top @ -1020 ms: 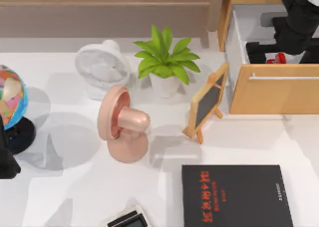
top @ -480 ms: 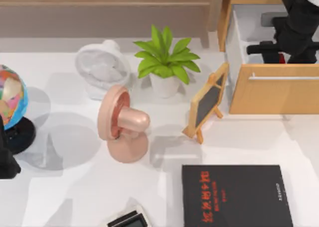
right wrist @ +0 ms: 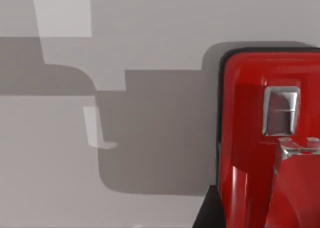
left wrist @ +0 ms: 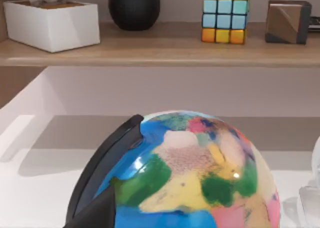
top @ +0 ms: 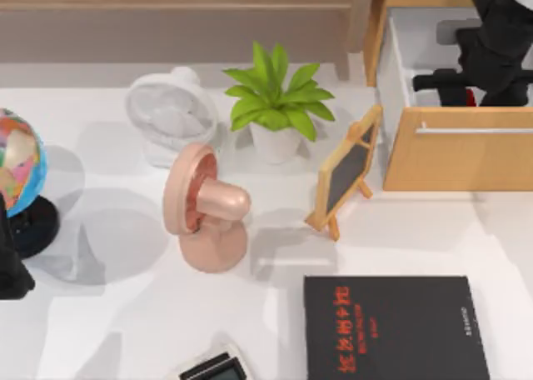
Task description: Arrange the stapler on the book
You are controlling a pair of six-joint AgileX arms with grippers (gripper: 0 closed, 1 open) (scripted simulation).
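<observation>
Book (top: 396,327) cover bears red characters; right gripper (top: 466,84) inside drawer (top: 454,151).

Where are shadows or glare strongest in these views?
Top view: soft grey shadows fall beside the pink fan, the chalkboard and the globe on the white table. Right wrist view: a hard-edged dark shadow lies beside the stapler, whose glossy red shell carries highlights. Left wrist view: a small glare spot sits on the globe.

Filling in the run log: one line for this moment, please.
right gripper: down in wooden drawer | glossy red stapler: close beneath it | black book: bare | left arm: parked at table's left edge
</observation>
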